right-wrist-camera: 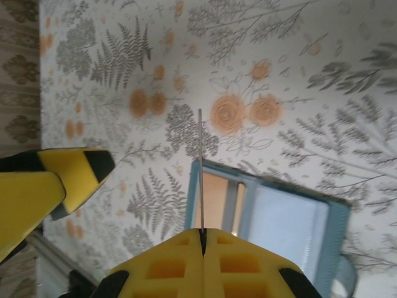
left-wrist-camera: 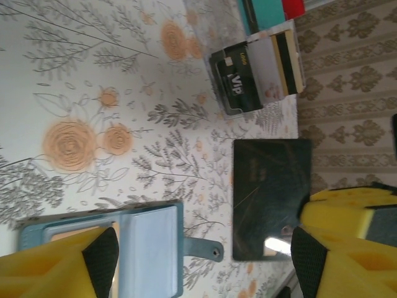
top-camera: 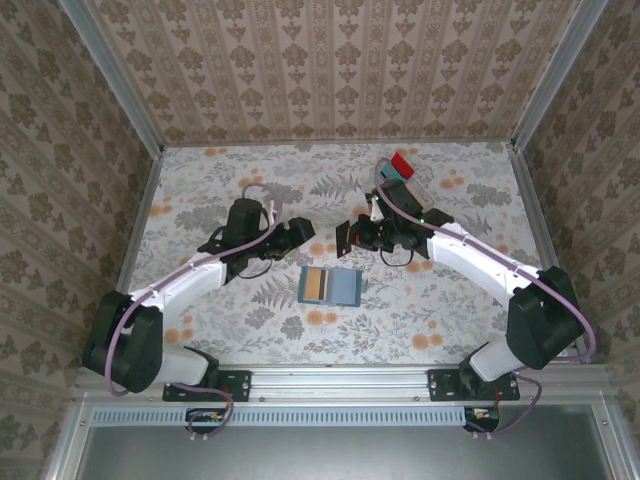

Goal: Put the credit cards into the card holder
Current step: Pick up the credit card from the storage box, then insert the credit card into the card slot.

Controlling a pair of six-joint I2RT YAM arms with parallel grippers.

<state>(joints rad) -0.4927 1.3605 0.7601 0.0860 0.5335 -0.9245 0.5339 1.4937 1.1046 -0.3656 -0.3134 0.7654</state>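
Note:
The card holder [top-camera: 331, 286] lies open on the table, greyish blue outside and pale blue inside [left-wrist-camera: 146, 248] [right-wrist-camera: 282, 220]. A tan-brown card [right-wrist-camera: 214, 197] sits in its left panel. My right gripper [top-camera: 356, 236] [right-wrist-camera: 203, 233] hovers just beyond the holder, shut on a dark grey-black card [top-camera: 346, 240] that I see edge-on as a thin line [right-wrist-camera: 200, 167]. The same card faces the left wrist camera [left-wrist-camera: 270, 195]. Facing it, my left gripper [top-camera: 298, 232] [left-wrist-camera: 205, 261] is open and holds nothing. More cards [left-wrist-camera: 260, 71], one dark with "VIP" and others whitish, stand in a clear holder.
A clear tray with red and teal pieces [top-camera: 403, 170] [left-wrist-camera: 273, 9] stands at the back right, just behind the upright cards. Wallpapered walls with metal rails [top-camera: 140, 130] enclose the floral table. The left gripper's yellow finger [right-wrist-camera: 62, 177] shows in the right wrist view.

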